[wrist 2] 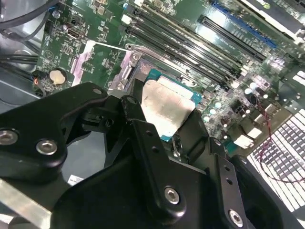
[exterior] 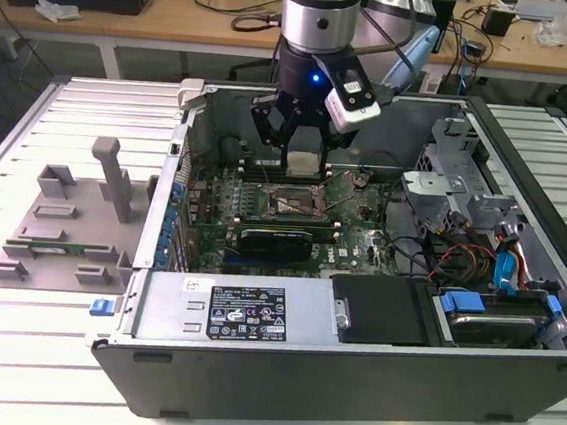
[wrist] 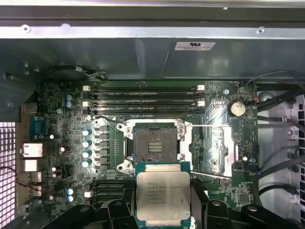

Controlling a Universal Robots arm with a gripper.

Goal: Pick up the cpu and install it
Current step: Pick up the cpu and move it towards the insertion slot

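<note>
My gripper (exterior: 299, 166) hangs inside the open computer case, shut on the cpu (exterior: 302, 160). The cpu is a small square chip with a silver-grey metal top and a green edge, held flat between the black fingers (wrist 2: 135, 114). In the first wrist view the cpu (wrist: 163, 195) sits just short of the open dark socket (wrist: 153, 147), above the motherboard and apart from it. The socket's metal frame (wrist 2: 129, 63) shows beyond the cpu (wrist 2: 164, 107) in the second wrist view. In the exterior view the socket (exterior: 289, 202) lies just below the gripper.
The case wall (exterior: 253, 315) with a labelled power supply stands in front. Memory slots (wrist: 143, 98) run beside the socket. Drive cage and coloured cables (exterior: 480, 262) fill the exterior view's right. A grey plastic fixture (exterior: 67, 217) sits outside the case on the left.
</note>
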